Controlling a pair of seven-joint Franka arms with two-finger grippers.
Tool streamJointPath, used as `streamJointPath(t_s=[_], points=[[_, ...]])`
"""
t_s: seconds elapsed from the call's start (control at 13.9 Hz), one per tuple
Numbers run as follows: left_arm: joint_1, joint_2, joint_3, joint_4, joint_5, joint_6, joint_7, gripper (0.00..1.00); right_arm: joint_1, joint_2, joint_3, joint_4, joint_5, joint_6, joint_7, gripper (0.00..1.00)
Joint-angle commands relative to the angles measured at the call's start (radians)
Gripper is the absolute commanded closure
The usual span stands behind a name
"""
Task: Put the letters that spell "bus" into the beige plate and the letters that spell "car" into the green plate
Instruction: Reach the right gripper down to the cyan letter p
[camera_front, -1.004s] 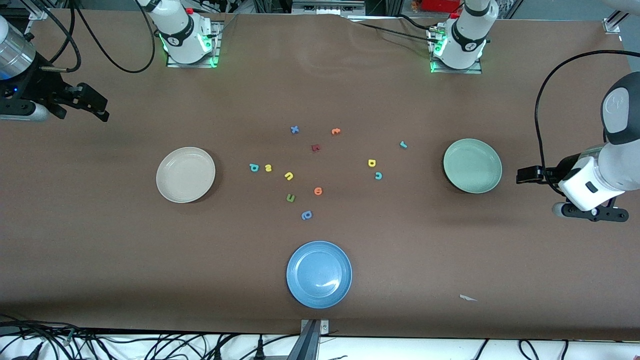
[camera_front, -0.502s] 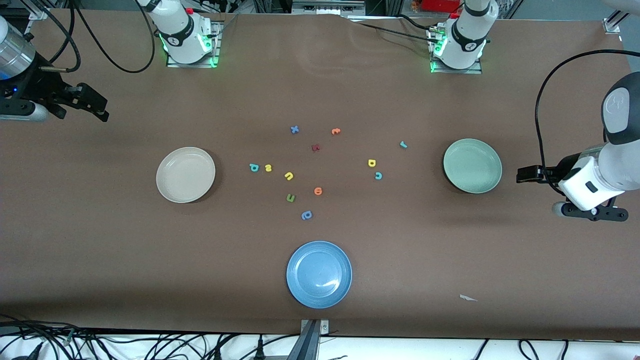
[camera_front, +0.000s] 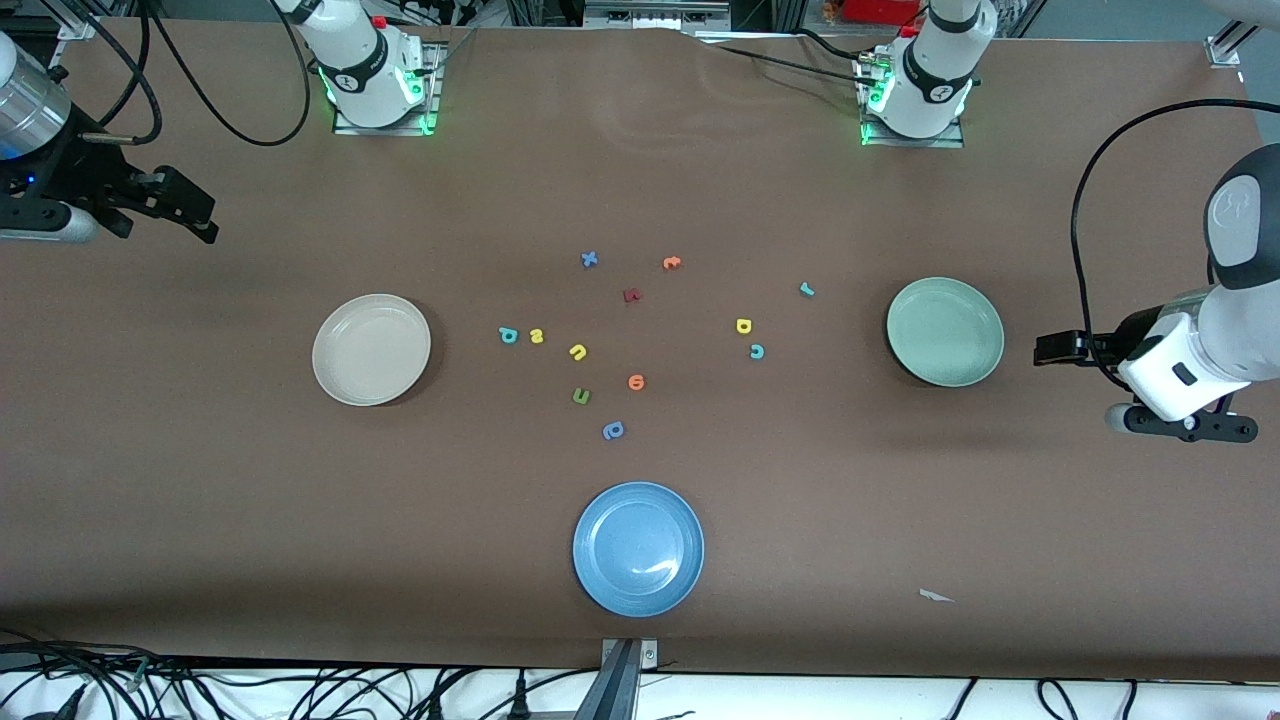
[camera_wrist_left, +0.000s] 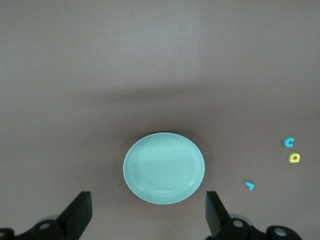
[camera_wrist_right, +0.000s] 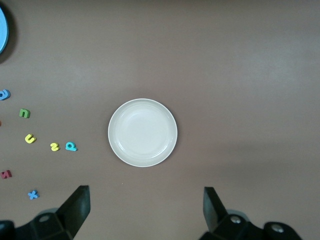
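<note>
— Plates first: where do they sit?

— Beige plate lies toward my right arm's end of the table, green plate toward my left arm's end. Both are bare. A blue plate sits nearest the front camera; it plays no part.

— And your grippers?

— My left gripper hangs over the table edge just past the green plate, fingers spread wide, holding nothing. My right gripper hangs over its own end of the table, well apart from the beige plate, fingers equally wide and empty.

— The letters?

— All loose on the table between the two plates. Teal b, small yellow s and yellow u lie in a row nearer the beige plate. Yellow a, teal c and thin teal r lie nearer the green plate.

— So what step is this?

— The very start, I judge: nothing sorted yet. Next I'd bring one arm down over its closest letter, probably right onto b or left onto r. These pieces are tiny and flat, so my fingertips must straddle one precisely and avoid the green u-shape and orange letter nearby.
</note>
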Motion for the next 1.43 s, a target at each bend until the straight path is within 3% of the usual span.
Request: streamJointPath(t_s=[0.0,0.29,0.57,0.79,1.08,1.36], points=[[-0.002,-0.020,0.003,-0.004,-0.012,-0.030,0.003,0.00,0.021,-0.012,0.002,-0.007,-0.014,-0.033,0.007,0.00],[0.006,-0.031,0.009,-0.001,-0.015,-0.033,0.003,0.00,0.030,0.035,0.034,-0.007,-0.011,-0.066,0.015,0.00],[0.039,-0.032,0.014,-0.001,-0.015,-0.032,0.009,0.00,0.123,0.124,0.041,-0.016,-0.001,-0.063,0.024,0.00],[0.044,-0.029,0.014,0.028,-0.014,-0.032,0.003,0.00,0.217,0.199,0.041,-0.020,-0.003,0.018,0.223,0.00],[0.042,-0.028,0.011,0.031,-0.012,-0.032,0.015,0.00,0.320,0.340,0.041,-0.100,-0.015,0.282,0.478,0.00],[0.041,-0.025,0.011,0.028,-0.017,-0.032,0.004,0.00,0.372,0.387,0.039,-0.301,-0.017,0.587,0.688,0.05]])
